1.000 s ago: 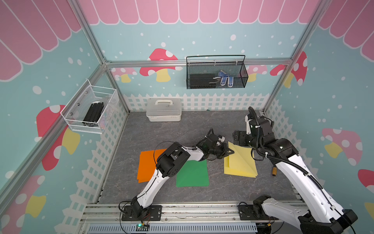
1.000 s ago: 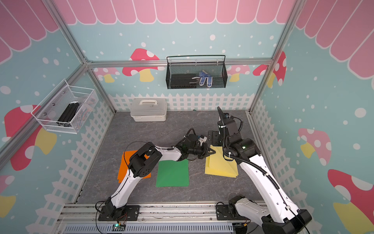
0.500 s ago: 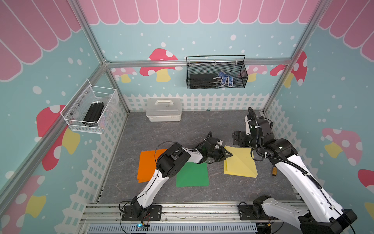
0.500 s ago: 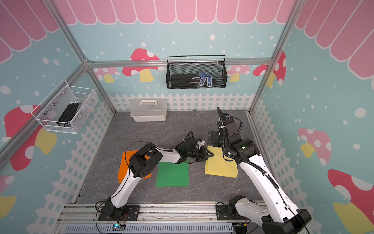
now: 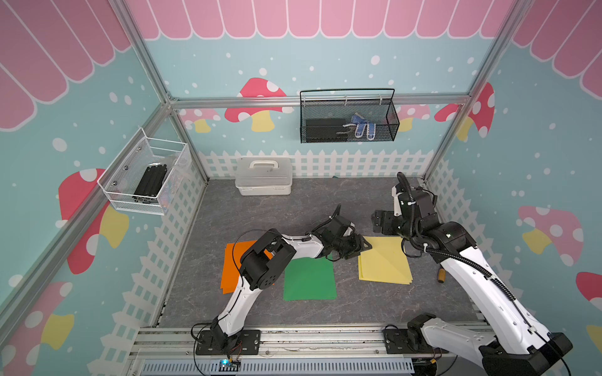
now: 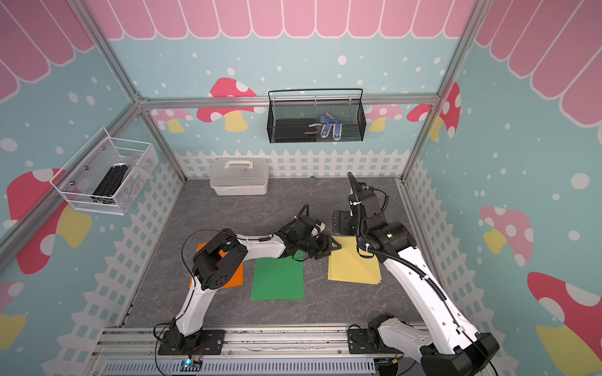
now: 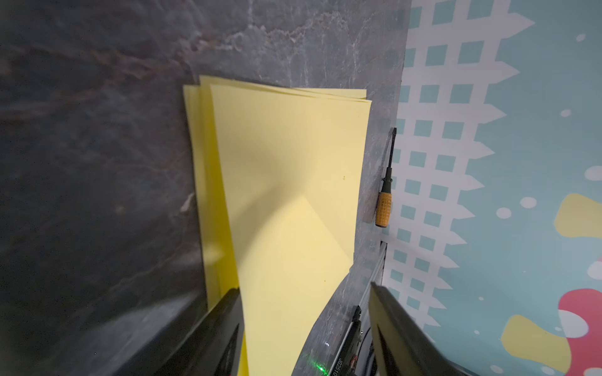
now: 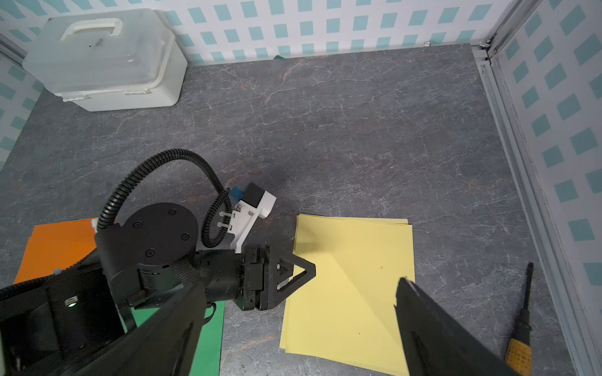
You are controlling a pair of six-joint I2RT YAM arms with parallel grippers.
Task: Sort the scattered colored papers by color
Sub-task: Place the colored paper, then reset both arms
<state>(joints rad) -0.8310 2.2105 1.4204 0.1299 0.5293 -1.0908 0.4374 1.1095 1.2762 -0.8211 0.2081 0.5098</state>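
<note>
Three piles of colored papers lie on the grey floor in both top views: orange (image 5: 229, 270) at the left, partly under my left arm, green (image 5: 309, 280) in the middle, pale yellow (image 5: 386, 262) at the right. My left gripper (image 5: 363, 245) is low at the yellow pile's far-left corner, turned on its side. It is open in the left wrist view (image 7: 303, 288), with the creased top yellow sheet (image 7: 286, 162) lying loose between the fingers. My right gripper (image 5: 378, 221) hangs open behind the yellow pile (image 8: 351, 293), holding nothing.
A white lidded box (image 5: 264, 175) stands at the back wall. A screwdriver with an orange handle (image 5: 441, 275) lies by the right fence, close to the yellow pile. Wire baskets hang on the back and left walls.
My left gripper was shut on a raised yellow sheet; it has opened and the sheet now lies flat on the yellow pile. The right arm has hardly moved.
</note>
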